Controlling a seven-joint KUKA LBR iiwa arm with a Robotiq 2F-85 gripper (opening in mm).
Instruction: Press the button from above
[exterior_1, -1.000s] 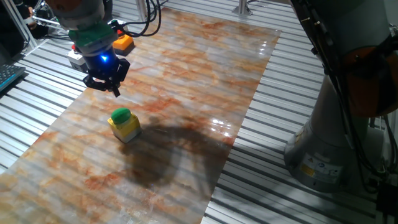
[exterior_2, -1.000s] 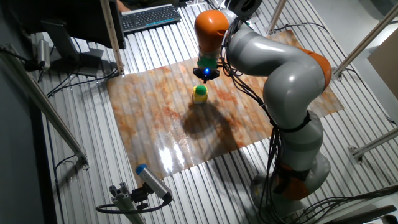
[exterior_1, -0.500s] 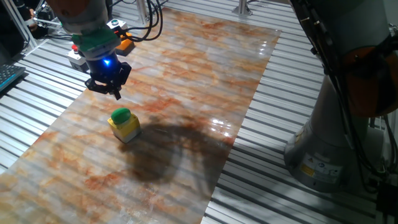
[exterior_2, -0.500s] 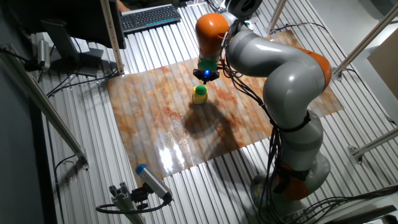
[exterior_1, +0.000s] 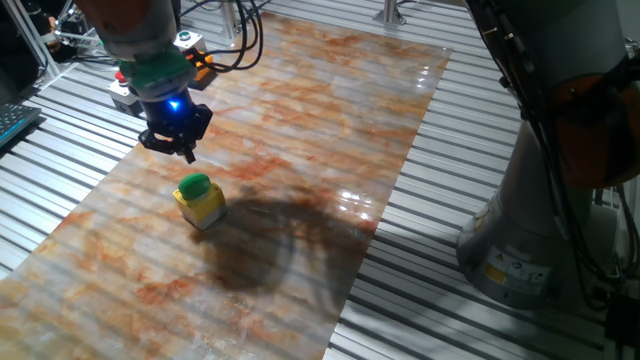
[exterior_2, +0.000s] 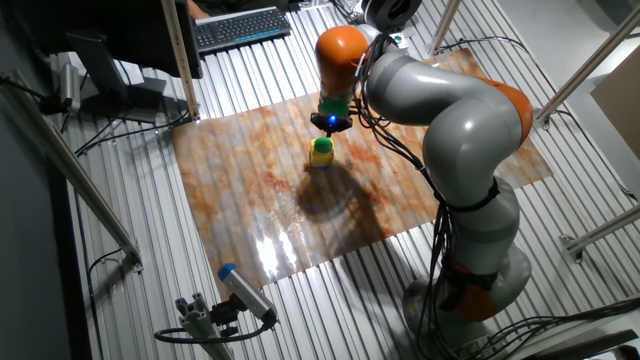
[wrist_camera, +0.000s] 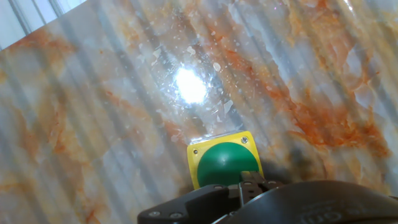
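The button (exterior_1: 195, 186) is a green dome on a small yellow box (exterior_1: 206, 208), standing on the marble board (exterior_1: 310, 150). My gripper (exterior_1: 188, 152) hangs in the air a short way above and behind it, with a blue light on the hand. The other fixed view has the gripper (exterior_2: 332, 124) just over the button (exterior_2: 321, 146). In the hand view the button (wrist_camera: 225, 163) lies directly below the fingertips (wrist_camera: 252, 181), which meet with no gap. The gripper (wrist_camera: 242, 180) is shut and holds nothing.
A grey box with a red button (exterior_1: 122, 92) and an orange box (exterior_1: 204, 63) sit at the board's far left corner behind the arm. The robot base (exterior_1: 535, 230) stands to the right. A keyboard (exterior_2: 240, 27) lies beyond the board.
The hand has come down slightly above the button and stays clear of it. The button has not moved.
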